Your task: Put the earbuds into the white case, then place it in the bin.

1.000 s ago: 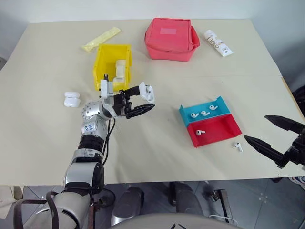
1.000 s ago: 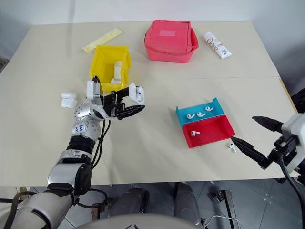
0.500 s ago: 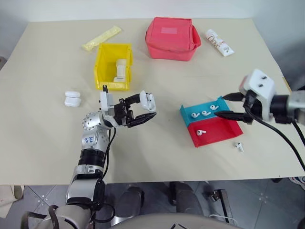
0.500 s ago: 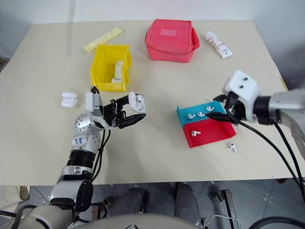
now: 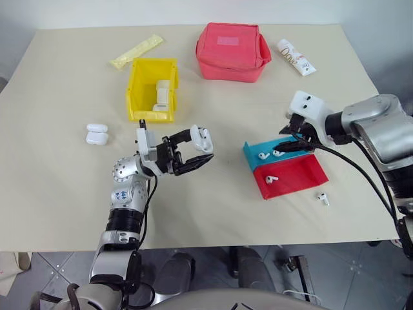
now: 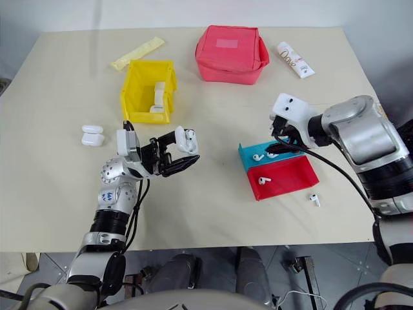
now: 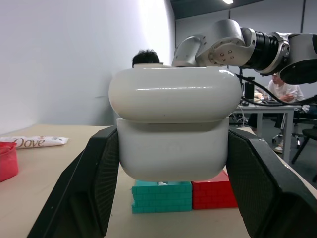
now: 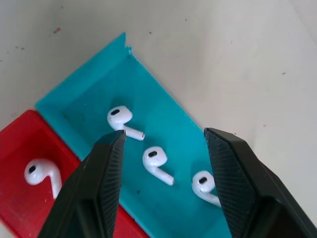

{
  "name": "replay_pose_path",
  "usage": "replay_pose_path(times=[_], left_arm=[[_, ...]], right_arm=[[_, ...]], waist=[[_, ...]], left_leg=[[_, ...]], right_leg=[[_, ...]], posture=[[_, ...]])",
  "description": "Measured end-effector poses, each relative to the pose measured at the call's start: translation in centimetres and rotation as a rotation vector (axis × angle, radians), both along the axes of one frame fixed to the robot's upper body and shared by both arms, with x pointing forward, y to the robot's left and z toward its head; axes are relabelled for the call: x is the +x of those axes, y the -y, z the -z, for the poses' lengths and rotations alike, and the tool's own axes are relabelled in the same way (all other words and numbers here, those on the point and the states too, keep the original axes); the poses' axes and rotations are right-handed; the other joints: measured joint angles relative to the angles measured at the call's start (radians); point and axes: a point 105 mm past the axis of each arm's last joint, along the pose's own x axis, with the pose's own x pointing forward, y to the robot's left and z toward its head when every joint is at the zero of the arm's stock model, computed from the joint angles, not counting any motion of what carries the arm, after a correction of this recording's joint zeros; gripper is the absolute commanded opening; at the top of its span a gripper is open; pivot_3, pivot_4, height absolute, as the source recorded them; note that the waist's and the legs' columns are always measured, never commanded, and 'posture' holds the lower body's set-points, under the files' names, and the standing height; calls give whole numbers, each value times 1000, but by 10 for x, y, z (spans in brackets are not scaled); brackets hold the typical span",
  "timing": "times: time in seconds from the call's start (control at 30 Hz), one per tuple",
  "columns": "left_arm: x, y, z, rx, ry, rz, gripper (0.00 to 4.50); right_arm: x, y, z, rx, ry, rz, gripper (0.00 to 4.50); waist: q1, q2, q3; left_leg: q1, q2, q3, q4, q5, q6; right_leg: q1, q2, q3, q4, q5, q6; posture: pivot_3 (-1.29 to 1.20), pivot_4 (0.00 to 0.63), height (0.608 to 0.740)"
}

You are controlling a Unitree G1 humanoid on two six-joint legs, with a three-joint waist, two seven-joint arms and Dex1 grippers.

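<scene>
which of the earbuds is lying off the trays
The lone earbud on the bare table, just past the red tray. Three others lie in the blue tray and one in the red.

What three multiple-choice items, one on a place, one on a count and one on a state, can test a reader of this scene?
1. Where does the right gripper hover?
A. over the blue tray
B. over the bin
C. over the red pouch

2. How many earbuds lie in the red tray?
A. three
B. none
C. one

3. What does the left gripper hold?
A. nothing
B. a white case
C. the tube

Key: 1 A, its fingers frame the blue tray's earbuds; 2 C, one earbud lies there; 3 B, the case sits pinched between its fingers.
</scene>
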Motion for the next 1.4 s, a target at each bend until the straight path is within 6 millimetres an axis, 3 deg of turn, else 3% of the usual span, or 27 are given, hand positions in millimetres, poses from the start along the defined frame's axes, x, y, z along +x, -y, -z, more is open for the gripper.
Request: replay_pose_path(times=[0.1,0.27,0.73,1.4], left_arm=[[-1,0,0,-5,2,-9,2789],[-1,1,2,-17,-13,-22,2789],[-1,4,4,-30,-20,-31,2789],[-10,-1,4,-12,-4,-27,2789]], right_arm=[[4,2,3,0,-26,44,1770],[11,3,0,-1,-32,102,1770],[6,-3,7,-45,-155,186,1770],[4,-6,21,-62,-185,179,1770]], waist=[[-1,0,0],[-5,0,0],[-17,0,0],[-19,1,0]], left_leg=[[0,0,0,0,0,0],[0,0,0,0,0,0],[-1,0,-1,0,0,0],[-1,0,-1,0,0,0]], right_leg=[[0,0,0,0,0,0],[0,0,0,1,0,0],[-1,0,-1,1,0,0],[-1,0,-1,1,0,0]], posture=[[0,150,740],[0,150,740],[0,150,740],[0,150,740]])
